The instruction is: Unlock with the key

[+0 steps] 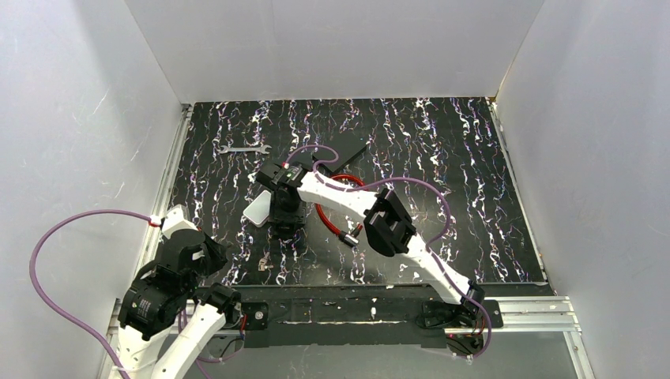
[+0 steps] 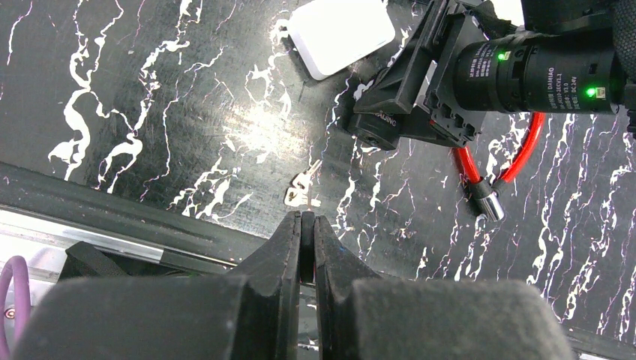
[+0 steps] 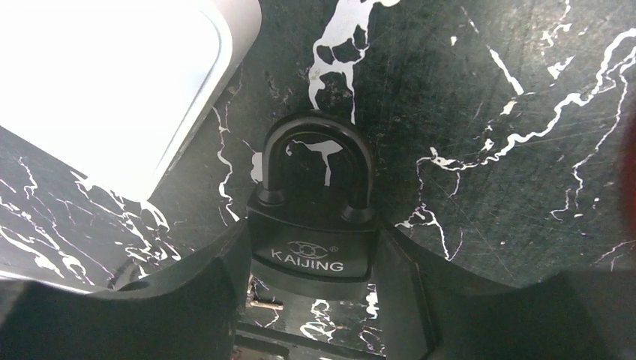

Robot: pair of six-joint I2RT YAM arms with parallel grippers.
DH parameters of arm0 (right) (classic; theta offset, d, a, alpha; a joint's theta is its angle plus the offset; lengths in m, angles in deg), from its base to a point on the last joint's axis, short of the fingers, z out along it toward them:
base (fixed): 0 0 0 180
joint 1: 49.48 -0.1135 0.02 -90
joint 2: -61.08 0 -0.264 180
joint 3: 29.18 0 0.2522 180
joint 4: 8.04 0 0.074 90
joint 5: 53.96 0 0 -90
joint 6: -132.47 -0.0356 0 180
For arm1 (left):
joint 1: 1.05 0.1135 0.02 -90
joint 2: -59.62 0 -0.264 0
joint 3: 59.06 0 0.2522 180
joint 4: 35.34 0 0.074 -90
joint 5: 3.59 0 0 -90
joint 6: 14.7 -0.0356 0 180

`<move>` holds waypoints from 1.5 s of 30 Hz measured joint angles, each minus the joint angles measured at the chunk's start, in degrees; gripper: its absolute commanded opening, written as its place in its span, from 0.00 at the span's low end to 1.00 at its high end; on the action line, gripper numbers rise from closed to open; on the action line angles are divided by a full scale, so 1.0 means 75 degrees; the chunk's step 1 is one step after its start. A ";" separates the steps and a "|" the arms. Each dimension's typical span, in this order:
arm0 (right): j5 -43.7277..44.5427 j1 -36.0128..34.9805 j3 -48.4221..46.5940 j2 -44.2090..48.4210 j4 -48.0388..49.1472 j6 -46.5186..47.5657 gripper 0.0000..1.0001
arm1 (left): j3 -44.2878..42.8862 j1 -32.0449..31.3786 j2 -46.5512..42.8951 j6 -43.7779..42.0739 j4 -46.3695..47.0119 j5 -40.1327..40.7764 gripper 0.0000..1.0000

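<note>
Black table top (image 1: 474, 197), smooth and hard, has thin white squiggles all over it like marble. Plain white walls (image 1: 79, 118) stand around three sides.

The white right arm (image 1: 348, 201) reaches far out to the middle of the table. The white left arm (image 1: 182, 316) stays folded low at the near left corner.

A flat white box with round corners (image 2: 341, 34) lies on the table, just beside the right arm's hand. A shiny red cable bent into a loop (image 2: 525, 150) lies on the other side of that hand. It has a little silver metal cap (image 2: 487, 202) on one end.

The right gripper (image 3: 311, 232) points down at the table. Its two thick black fingers sit tight against both sides of a black metal padlock with a curved bar on top (image 3: 311, 259). The lock has the word KAIJING on its front. It lies flat on the table with its bar pointing away, near the corner of the white box.

The left gripper (image 2: 302, 221) is squeezed all the way closed, with nothing between its black fingers.

A long flat silver wrench (image 1: 243, 148) lies far back on the table, well apart from everything.

The tiny silvery metal key on its small ring (image 2: 302, 189) lies flat on the table. It is well below and beyond the left gripper's tips and not touching them. It is near the padlock, with bare table between them.
</note>
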 measured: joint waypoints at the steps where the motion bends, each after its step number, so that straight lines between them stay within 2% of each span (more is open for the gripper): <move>1: -0.0059 0.0033 0.0067 0.0035 0.0057 0.0016 0.09 | 0.0000 0.0000 0.0000 0.0000 0.0003 0.0000 0.00; 3: -0.0153 0.0091 0.0314 0.0182 0.0224 0.0016 0.01 | 0.0000 0.0000 0.0000 -0.0003 0.0000 0.0000 0.00; 8: -0.0380 0.0332 0.1878 0.1037 0.1105 -0.0065 0.01 | 0.0000 0.0000 0.0003 -0.0003 0.0000 -0.0003 0.00; 12: -0.0369 0.0715 0.2525 0.1565 0.1259 -0.0188 0.01 | -0.0061 0.0000 0.0019 0.0005 -0.0100 0.0009 0.00; 22: -0.0851 0.1970 0.3593 0.4053 0.2502 -0.1027 0.01 | -0.2006 0.0000 0.0805 -0.0197 -0.0408 -0.0102 0.00; 30: -0.0890 0.2171 0.3794 0.5034 0.2828 -0.1763 0.01 | -0.3109 0.0000 0.2009 -0.0373 -0.0052 -0.1366 0.00; 39: -0.0966 0.2773 0.5877 0.6902 0.2849 -0.3237 0.01 | -0.3959 0.0000 0.2950 0.0052 0.0585 -0.2076 0.00; 45: -0.0957 0.2929 0.5689 0.7117 0.2540 -0.3897 0.01 | -0.3960 0.0000 0.3295 0.0197 0.1216 -0.2827 0.00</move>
